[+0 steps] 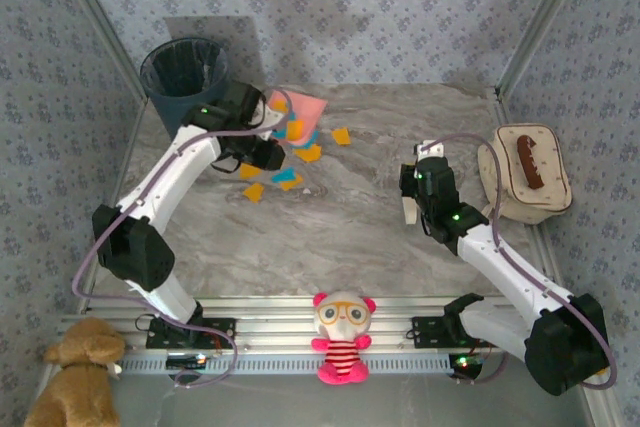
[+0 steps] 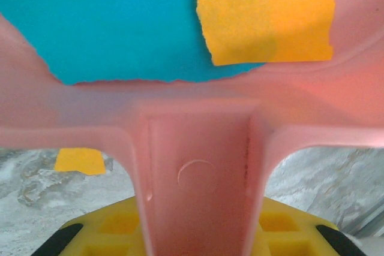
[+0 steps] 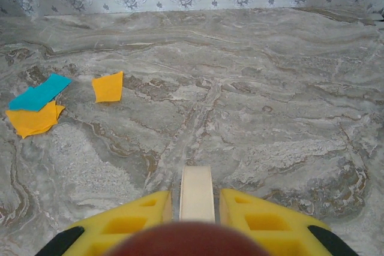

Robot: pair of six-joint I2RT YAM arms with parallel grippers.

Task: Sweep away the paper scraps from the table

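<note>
Paper scraps (image 1: pixel 288 165) lie on the table (image 1: pixel 350 237) by the mouth of the pink dustpan (image 1: pixel 305 107), some already inside. The left claw (image 1: pixel 262 150) pinches the pan's handle tight; the right claw (image 1: pixel 412 202) is closed on a cream stick (image 3: pixel 197 191). Carry the lifted pan level to the bin and tip the bits in. No words show anywhere.

Orange and cyan torn paper scraps (image 1: pixel 290 180) dot the grey-beige marble-veined table (image 1: pixel 350 232); upper left, a pink plastic dustpan (image 1: pixel 312 105) beside a dark blue mesh bin (image 1: pixel 172 97); blue-grey floral walls (image 1: pixel 400 7) behind; low in the right wrist view, a flat cream strip (image 3: pixel 197 193)
</note>
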